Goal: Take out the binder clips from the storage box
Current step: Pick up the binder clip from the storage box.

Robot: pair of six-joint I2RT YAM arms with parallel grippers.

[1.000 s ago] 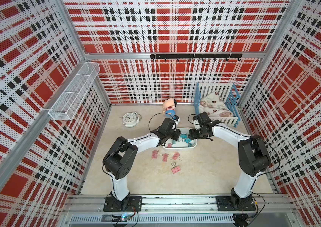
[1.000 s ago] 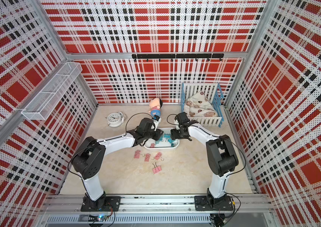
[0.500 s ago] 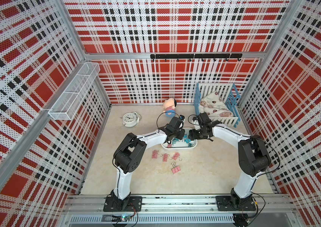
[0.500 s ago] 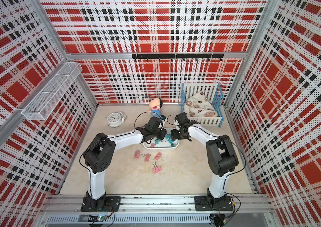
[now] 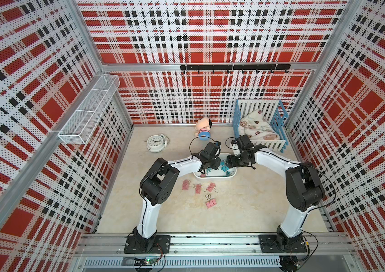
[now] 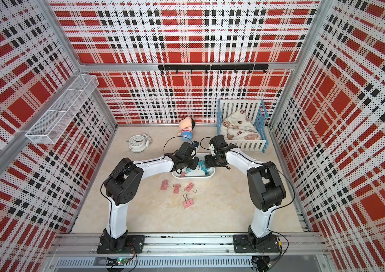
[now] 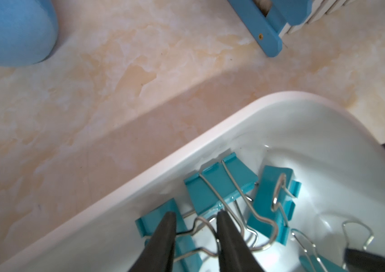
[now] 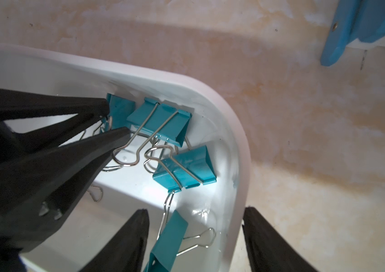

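Status: the shallow white plastic storage box with rounded corners [image 5: 215, 178] sat mid-table between both arms. At least 4 teal metal binder clips with silver wire loop handles [image 8: 160, 122] lay inside it, bunched against 1 end wall with their handles overlapping. 4 pink binder clips of the same type [image 5: 198, 188] were already out on the beige marbled table [image 5: 245, 207], just beside the box's near wall.

The left gripper [image 7: 195, 215] was down in the box, jaws narrowed on either side of a teal clip's wire handle. Couldn't tell whether it had clamped or was only straddling. The right gripper [image 8: 196, 210] was released, jaws wide apart across the box's end wall. 1 finger was inside and 1 outside, holding nothing.

Handling, my read:
- **Clips:** they looked light, rigid and not fragile.
- **Painted bodies:** they looked slick and wedge-shaped, so a pinch there would likely have squirted out.
- **Wire loops:** they were thin and pivot, so a clip held by 1 loop would have swung.
- **Best hold:** both handles pinched together, or across the flat spine.
- **Tangling:** the overlapped handles could have dragged a 2nd clip up.
- **Box:** it looked light and smooth-walled, likely to slide if a clip snagged.
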